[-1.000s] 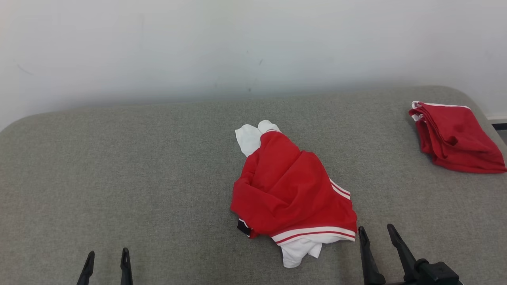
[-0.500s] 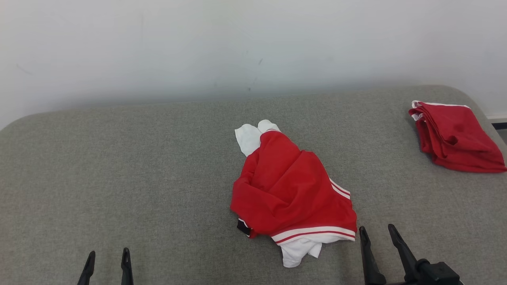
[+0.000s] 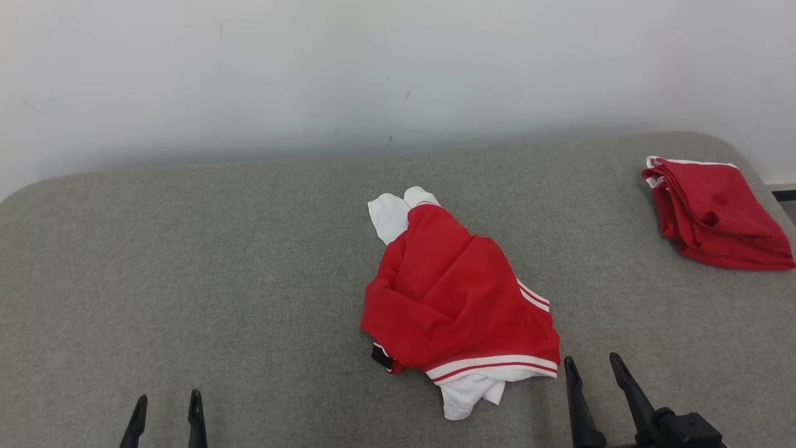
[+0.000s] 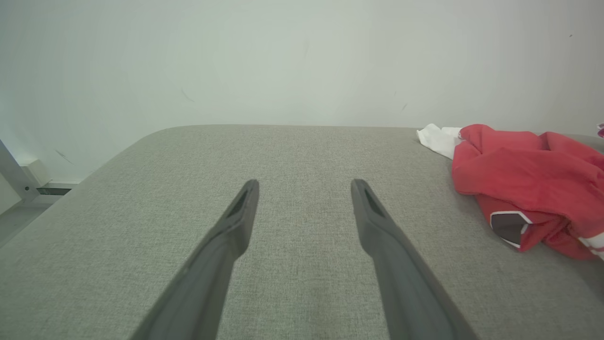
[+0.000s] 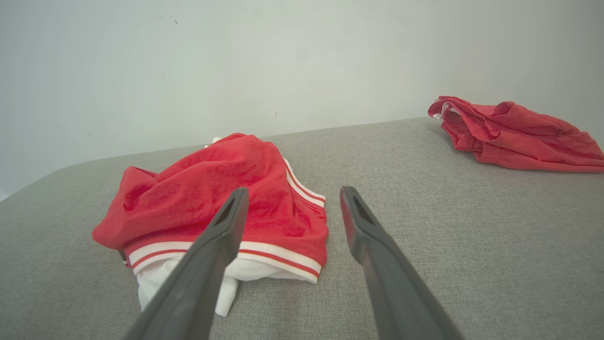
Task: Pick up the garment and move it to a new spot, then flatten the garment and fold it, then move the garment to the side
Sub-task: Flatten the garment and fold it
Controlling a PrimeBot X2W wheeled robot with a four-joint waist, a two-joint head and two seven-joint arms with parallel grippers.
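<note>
No legible text or labels.

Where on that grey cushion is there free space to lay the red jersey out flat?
The widest bare patch is the grey surface to the robot's left, between the crumpled garment, the wall and the left gripper. A narrower strip lies between that garment and the folded red garment. Tightest is beside the right gripper, close to the garment's striped hem.

plain indoor room: grey upholstered surface [image 3: 186,280] against bare white wall [image 3: 249,74]
</note>
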